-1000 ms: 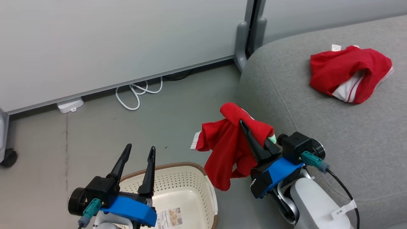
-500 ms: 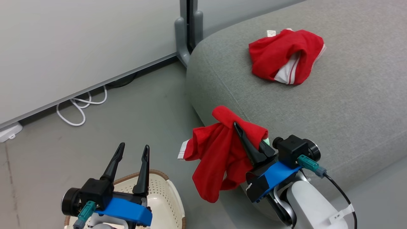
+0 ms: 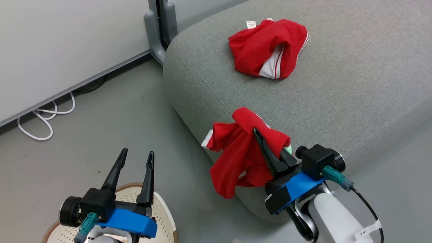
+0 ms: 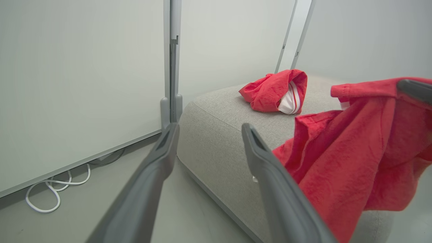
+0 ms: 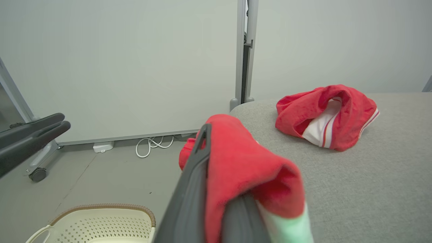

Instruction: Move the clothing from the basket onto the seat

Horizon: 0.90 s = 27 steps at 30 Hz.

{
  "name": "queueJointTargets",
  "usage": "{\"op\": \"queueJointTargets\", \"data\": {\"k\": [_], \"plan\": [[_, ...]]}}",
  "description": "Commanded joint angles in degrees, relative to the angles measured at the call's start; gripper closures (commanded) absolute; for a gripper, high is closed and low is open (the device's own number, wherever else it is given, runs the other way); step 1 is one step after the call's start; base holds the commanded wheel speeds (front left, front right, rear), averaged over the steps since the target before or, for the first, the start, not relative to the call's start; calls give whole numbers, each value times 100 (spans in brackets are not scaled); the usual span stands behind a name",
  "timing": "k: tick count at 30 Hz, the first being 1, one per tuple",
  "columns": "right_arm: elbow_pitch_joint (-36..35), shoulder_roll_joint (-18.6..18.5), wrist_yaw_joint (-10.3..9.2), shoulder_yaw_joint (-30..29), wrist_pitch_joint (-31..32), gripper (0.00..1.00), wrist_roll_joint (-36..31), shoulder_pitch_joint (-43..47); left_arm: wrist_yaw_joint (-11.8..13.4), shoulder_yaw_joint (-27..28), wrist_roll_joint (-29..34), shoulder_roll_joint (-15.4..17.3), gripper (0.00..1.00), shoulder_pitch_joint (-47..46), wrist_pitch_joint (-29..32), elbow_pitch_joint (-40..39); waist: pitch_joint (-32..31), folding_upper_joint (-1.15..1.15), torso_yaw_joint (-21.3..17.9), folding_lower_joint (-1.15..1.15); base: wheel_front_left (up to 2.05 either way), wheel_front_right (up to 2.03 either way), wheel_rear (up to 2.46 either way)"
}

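Two garments: the loose garment (image 3: 260, 44) lies on the seat (image 3: 354, 101); the right gripper's (image 3: 259, 134) fingers pinch the hanging garment (image 3: 233, 158). The left gripper's (image 3: 138, 151) fingers are parted, empty, near the single basket (image 3: 167, 221).

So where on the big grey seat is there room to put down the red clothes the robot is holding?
The seat is bare all along the right of the crumpled garment lying near its far-left corner, and between it and the held garment in the right end effector. Only that corner is taken.
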Motion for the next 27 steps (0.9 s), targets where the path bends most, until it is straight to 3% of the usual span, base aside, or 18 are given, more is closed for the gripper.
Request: {"op": "queueJointTargets", "data": {"k": [1, 14, 19, 27], "plan": [[-33, -1, 3, -21, -23, 100, -28, 21, -23, 25, 52, 19, 0, -24, -27, -29, 42, 0, -14, 0, 0, 0, 0], [-258, -1, 3, -381, 32, 100, 289, -591, -109, 28, 251, 105, 0, -298, -27, -241, 570, 0, 136, 0, 0, 0, 0], [-388, -11, 3, -943, 257, 100, 271, -1501, -141, -40, 340, 236, 0, -543, -27, -447, 1071, 0, 280, 0, 0, 0, 0], [-863, -472, 3, -2181, 800, 100, 748, -3089, -152, -108, 484, 576, 0, -1022, -5, -870, 2051, 0, 535, 0, 0, 0, 0]]}}
